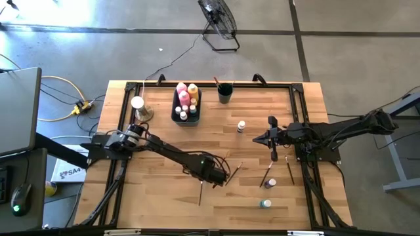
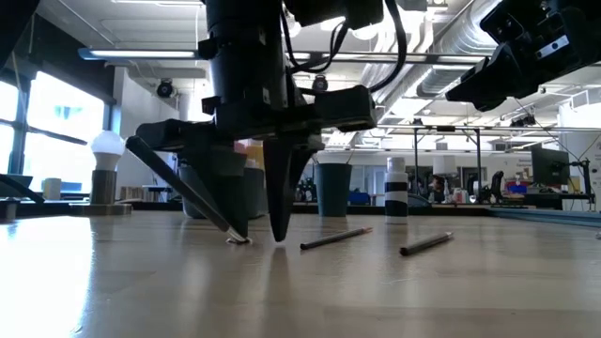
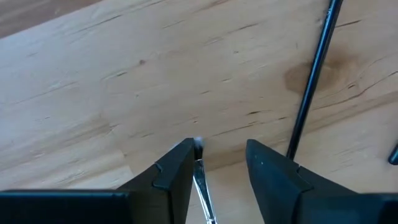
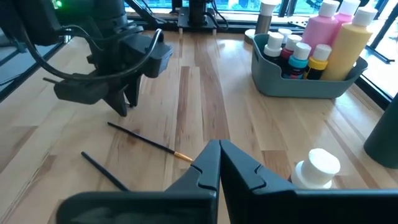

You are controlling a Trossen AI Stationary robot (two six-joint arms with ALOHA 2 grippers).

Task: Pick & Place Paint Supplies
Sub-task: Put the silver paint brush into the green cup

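Observation:
My left gripper [image 1: 220,178] [image 3: 217,146] points down at the middle of the table, open, with its fingertips just above the wood. A thin paintbrush [image 2: 183,188] stands tilted, its white bristle tip on the table and its dark handle rising toward the gripper's body. Its silver ferrule [image 3: 200,171] runs between my fingers, close to one of them. A second brush [image 3: 311,81] lies flat just outside the other finger. My right gripper [image 1: 257,139] [image 4: 219,149] waits shut at the right, above the table. My left gripper has the tilted brush's ferrule [image 3: 199,163] right beside the inner side of one finger [image 3: 177,171], and a wide gap to the other finger. The fingers come from above, pointing down. Whether the finger touches the brush I cannot tell.
A dark bin [image 1: 186,117] at the back holds pink and yellow squeeze bottles and small bottles. Beside it stand a dark cup [image 1: 225,94] and a white knob on a tan base [image 1: 138,105]. Small bottles [image 1: 241,126] [image 1: 264,204] and another brush [image 1: 268,176] lie on the right half.

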